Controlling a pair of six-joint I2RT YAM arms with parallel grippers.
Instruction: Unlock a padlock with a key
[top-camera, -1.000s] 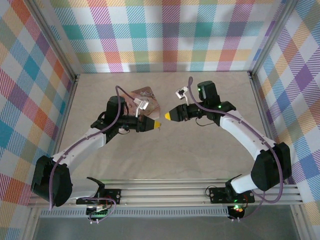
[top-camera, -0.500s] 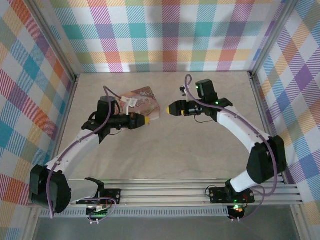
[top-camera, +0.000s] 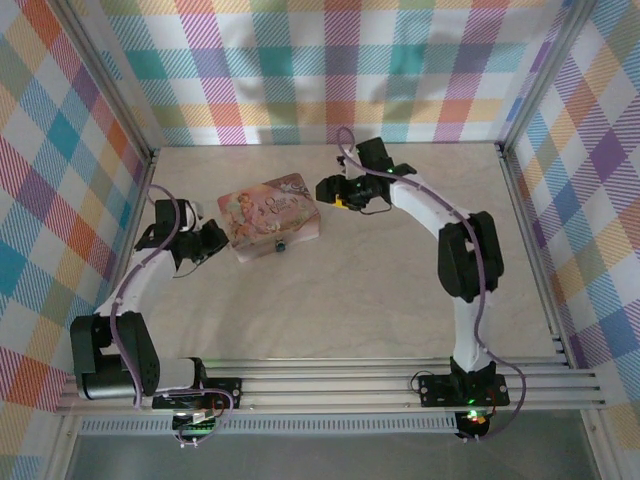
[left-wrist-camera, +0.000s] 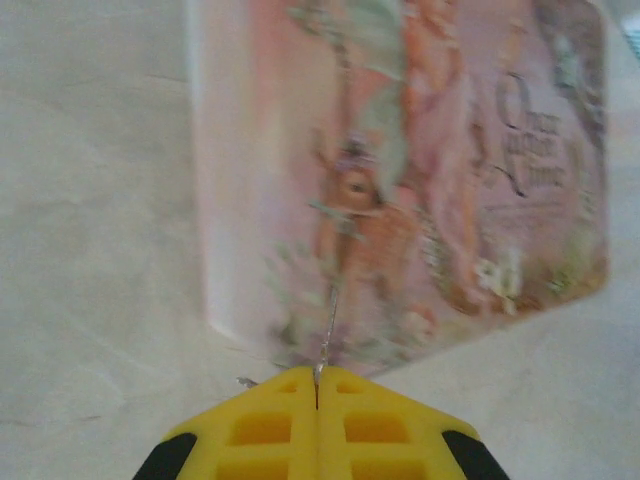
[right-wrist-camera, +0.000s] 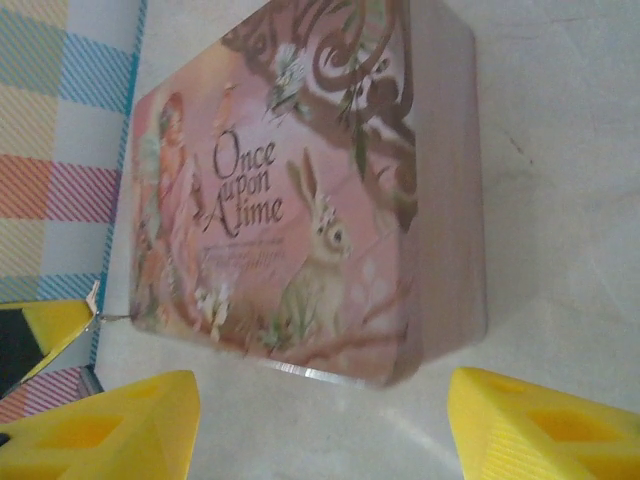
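Pink tin (top-camera: 272, 213): rectangular, lid illustrated with a rabbit and the words "Once upon A time". Lies flat on the pale tabletop (top-camera: 400, 290), left of centre in the overhead view.
Padlock (top-camera: 281, 246): tiny dark speck at 6 o'clock on the pink tin, against its near side. Too small to make out the shackle.
Left gripper (top-camera: 218, 238): at 9 o'clock from the pink tin, just beside it. Yellow fingers (left-wrist-camera: 260, 425) pressed tight together, pinching the key.
Key (left-wrist-camera: 329, 318): thin metal sliver poking out from between the closed fingertips, pointing toward the tin's near corner.
Right gripper (top-camera: 336, 196): at 2 o'clock from the pink tin, near its far right corner. Yellow fingers (right-wrist-camera: 110, 430) spread wide apart, with the tin framed between them in the right wrist view.
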